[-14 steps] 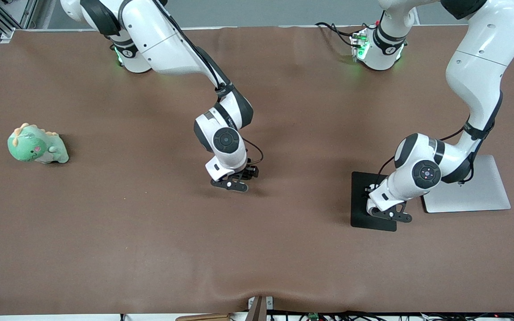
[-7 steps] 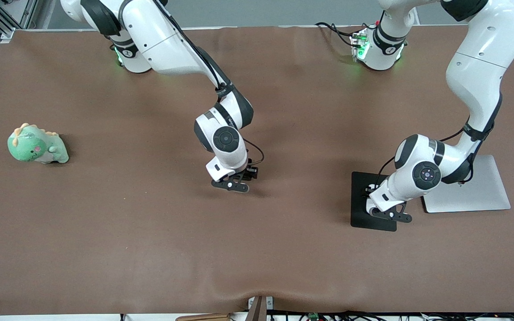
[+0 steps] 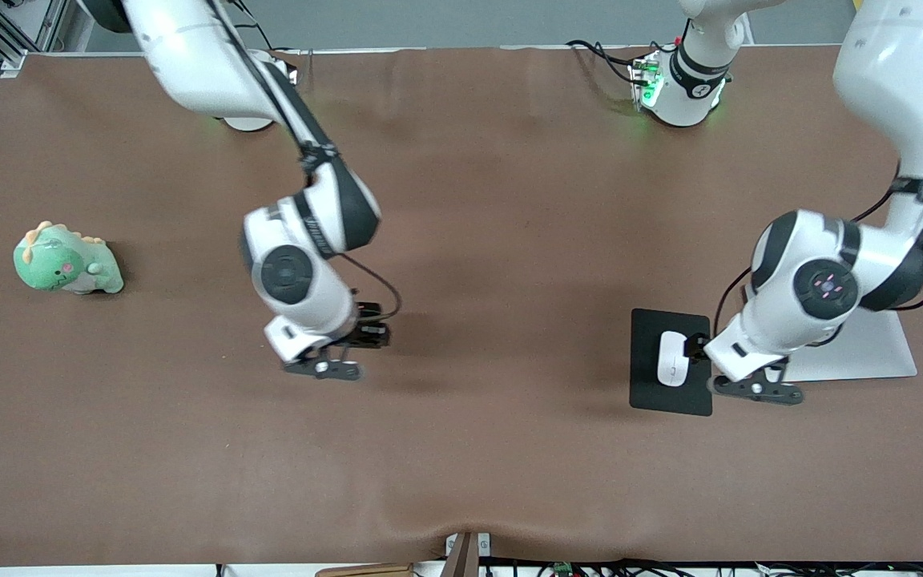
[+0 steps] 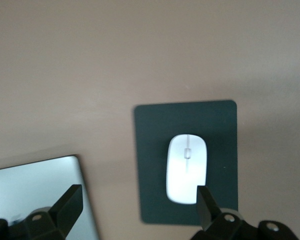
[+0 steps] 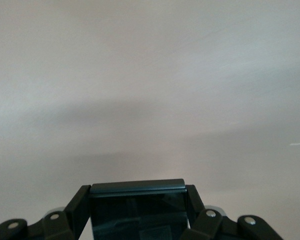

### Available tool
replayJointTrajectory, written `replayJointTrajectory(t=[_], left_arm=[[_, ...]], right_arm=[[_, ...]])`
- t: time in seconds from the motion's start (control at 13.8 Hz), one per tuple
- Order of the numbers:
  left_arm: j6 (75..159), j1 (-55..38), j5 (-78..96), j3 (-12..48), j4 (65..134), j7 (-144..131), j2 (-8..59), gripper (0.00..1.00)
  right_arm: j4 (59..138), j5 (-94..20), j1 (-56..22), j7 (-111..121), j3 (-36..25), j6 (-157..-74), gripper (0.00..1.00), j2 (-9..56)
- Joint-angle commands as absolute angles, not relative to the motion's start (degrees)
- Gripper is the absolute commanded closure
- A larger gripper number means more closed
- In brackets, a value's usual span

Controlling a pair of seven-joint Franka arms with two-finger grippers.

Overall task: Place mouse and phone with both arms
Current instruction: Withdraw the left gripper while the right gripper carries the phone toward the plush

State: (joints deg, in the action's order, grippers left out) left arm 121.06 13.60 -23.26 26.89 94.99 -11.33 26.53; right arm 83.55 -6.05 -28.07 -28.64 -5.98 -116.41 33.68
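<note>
The white mouse lies on the matte black pad toward the left arm's end of the table. It also shows in the left wrist view, on the pad. My left gripper is open and empty in the air, over the pad's edge beside the mouse; its fingers stand wide apart. My right gripper hangs over bare table near the middle. It is shut on the black glossy phone, held between both fingers. The phone is hidden in the front view.
A silver flat slab lies beside the pad at the left arm's end, seen also in the left wrist view. A green dinosaur toy sits at the right arm's end. The brown table cover is smooth at its front edge.
My left gripper has risen off the pad and shifted toward the silver slab, uncovering the mouse. My right arm has risen and swung toward its own end of the table.
</note>
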Motion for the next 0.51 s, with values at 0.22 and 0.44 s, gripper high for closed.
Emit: replayJointTrajectory(t=[0.22,0.44], left_arm=[[98.8,16.8,-14.2,27.1,84.3,-10.5,17.6,0.00],[92.6,18.5,-11.8,27.0,82.6,-10.3,12.5,0.00]], right_arm=[[96.7,-6.2,-12.9,-13.4,-4.7,-114.9,0.94,22.1],[100.7,-6.1,-3.1,-2.0,-4.8,-115.0,0.94,20.7]])
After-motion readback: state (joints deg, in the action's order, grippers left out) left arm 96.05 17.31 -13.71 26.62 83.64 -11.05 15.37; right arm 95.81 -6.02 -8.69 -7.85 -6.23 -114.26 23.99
